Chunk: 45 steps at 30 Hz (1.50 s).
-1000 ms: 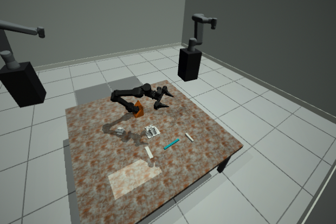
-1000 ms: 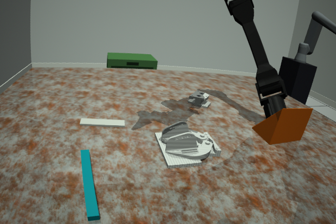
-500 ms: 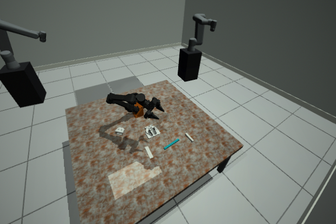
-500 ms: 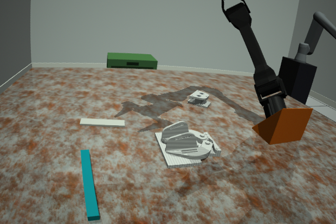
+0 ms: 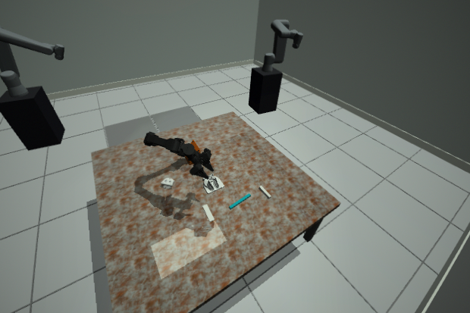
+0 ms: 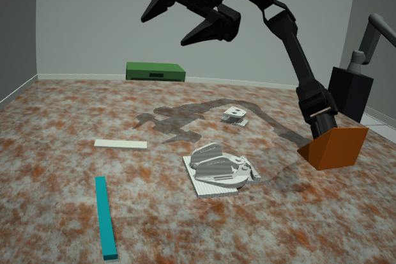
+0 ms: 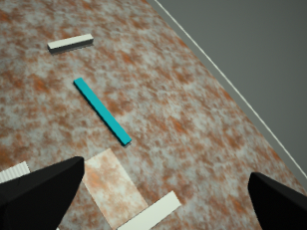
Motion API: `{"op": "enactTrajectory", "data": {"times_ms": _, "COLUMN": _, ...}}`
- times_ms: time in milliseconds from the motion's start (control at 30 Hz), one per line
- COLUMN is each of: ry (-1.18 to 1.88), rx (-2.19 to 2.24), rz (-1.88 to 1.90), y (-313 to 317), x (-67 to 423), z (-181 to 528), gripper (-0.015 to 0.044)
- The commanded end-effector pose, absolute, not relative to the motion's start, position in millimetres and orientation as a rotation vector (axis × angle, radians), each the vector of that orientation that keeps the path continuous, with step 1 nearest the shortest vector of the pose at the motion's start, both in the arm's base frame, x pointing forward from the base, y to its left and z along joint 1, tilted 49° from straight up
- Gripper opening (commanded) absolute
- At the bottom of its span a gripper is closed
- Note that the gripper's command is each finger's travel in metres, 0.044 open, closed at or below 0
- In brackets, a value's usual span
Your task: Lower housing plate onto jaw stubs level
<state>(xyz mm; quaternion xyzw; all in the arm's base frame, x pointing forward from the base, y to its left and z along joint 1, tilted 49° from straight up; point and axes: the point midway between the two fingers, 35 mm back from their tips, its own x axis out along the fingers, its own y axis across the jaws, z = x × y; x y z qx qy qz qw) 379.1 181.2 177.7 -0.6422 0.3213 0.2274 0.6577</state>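
The white base plate (image 5: 215,189) (image 6: 217,192) lies on the table. Its two jaws (image 6: 206,155) (image 6: 214,171) lie on it side by side, with raised ribbed walls; round pin tops show at their rear ends. The small white housing plate (image 5: 167,181) (image 6: 235,111), with two holes in its top, sits apart from the base, farther back in the exterior view. My gripper (image 5: 210,173) (image 6: 162,32) (image 7: 166,173) is open and empty, high above the table, clear of both. A ribbed white corner (image 7: 14,173) shows at the wrist view's left edge.
A teal bar (image 5: 239,201) (image 6: 105,217) (image 7: 102,111) and two pale bars (image 5: 208,212) (image 5: 264,192) (image 6: 120,144) (image 7: 71,42) (image 7: 152,212) lie on the table. A pale rectangle (image 5: 186,250) (image 7: 112,185) marks the table top. My arm stands on an orange wedge (image 5: 195,145) (image 6: 342,148).
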Motion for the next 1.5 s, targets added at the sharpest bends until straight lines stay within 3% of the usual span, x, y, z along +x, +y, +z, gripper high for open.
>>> {"op": "enactTrajectory", "data": {"times_ms": 0, "ry": 0.784, "rx": -1.584, "rz": 0.526, "y": 149, "x": 372, "z": 181, "gripper": 0.044}}
{"op": "enactTrajectory", "data": {"times_ms": 733, "ry": 1.122, "rx": -2.107, "rz": 0.776, "y": 14, "x": 311, "z": 189, "gripper": 0.044}}
{"op": "enactTrajectory", "data": {"times_ms": 1467, "ry": 1.447, "rx": -2.41, "rz": 1.38, "y": -82, "x": 215, "z": 197, "gripper": 0.044}}
